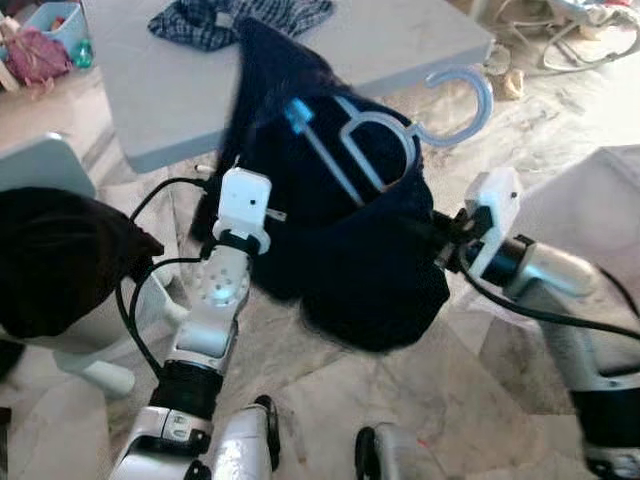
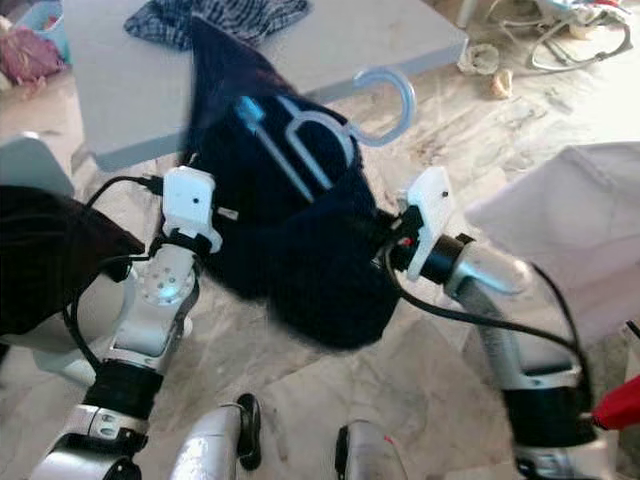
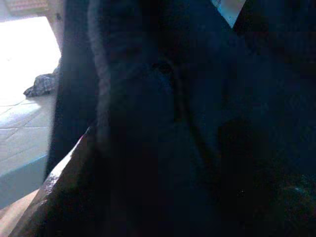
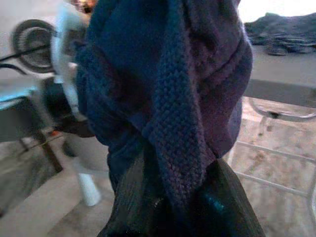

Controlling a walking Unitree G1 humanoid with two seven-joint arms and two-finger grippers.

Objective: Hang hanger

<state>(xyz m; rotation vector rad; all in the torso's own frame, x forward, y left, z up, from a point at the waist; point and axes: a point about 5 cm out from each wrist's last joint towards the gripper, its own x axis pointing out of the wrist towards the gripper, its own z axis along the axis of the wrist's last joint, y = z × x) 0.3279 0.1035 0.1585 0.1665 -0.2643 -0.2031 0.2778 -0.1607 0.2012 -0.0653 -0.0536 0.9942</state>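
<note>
a dark navy knit garment hangs bunched between both arms above the marble floor. a pale blue hanger lies on it, hook aimed toward the grey table. right gripper pinches the knit; left gripper's fingers are buried in cloth, grip unclear.

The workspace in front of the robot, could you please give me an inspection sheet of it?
Surface: grey table ahead, marble floor below.
Job's things: light-blue hanger partly inside a dark navy knit garment, hook sticking out.
Clutter: checked cloth on the table; dark garment over a white chair.
Grippers: left tool and right tool hold the garment from opposite sides, right shut on knit.
Cables: black cable loops along the left arm.
Surroundings: white fabric on the right.
</note>
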